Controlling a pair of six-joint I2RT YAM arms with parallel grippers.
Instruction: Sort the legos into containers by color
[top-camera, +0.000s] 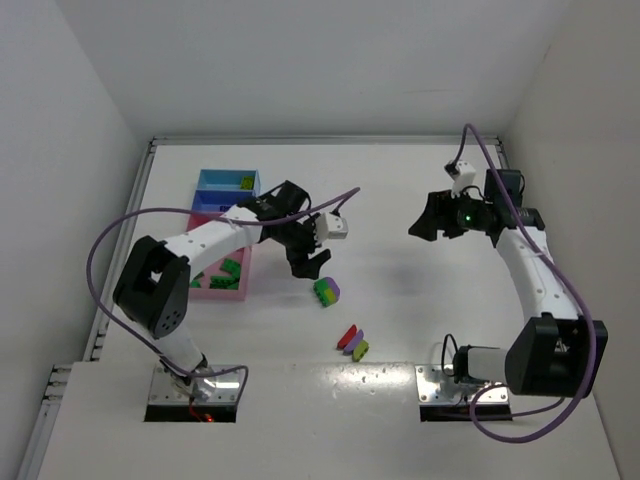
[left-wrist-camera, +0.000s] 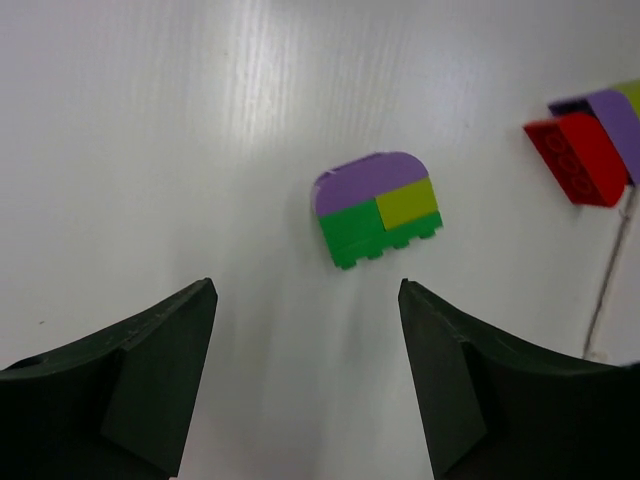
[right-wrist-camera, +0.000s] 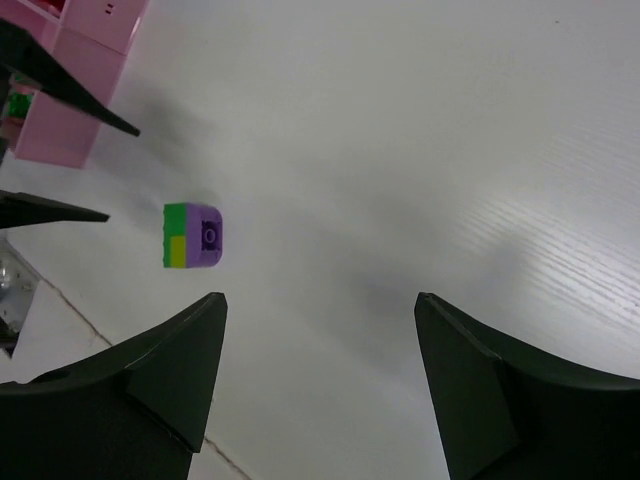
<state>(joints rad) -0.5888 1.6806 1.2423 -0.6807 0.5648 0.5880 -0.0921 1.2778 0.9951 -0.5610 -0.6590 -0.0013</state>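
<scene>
The left pincer (left-wrist-camera: 307, 290) is held wide and empty just above the mixed block (left-wrist-camera: 378, 208), which lies on the worktop (top-camera: 400, 290) near the pink container (top-camera: 215, 293). The right pincer (right-wrist-camera: 320, 300) is also wide and empty, well apart. If the block is taken whole, three colours could be dropped into one tray. A grip on its rounded purple side may slip.

The left gripper (left-wrist-camera: 305, 290) is seen at 6 o'clock with its two dark fingers spread apart, and nothing is held between them. A small block (left-wrist-camera: 378, 208) made of purple, yellow-green and green legos is laid on the white table (left-wrist-camera: 150, 120) at 12 o'clock from the fingers. At 2 o'clock, a red brick (left-wrist-camera: 575, 158) is seen touching a purple brick (left-wrist-camera: 615, 120).
</scene>
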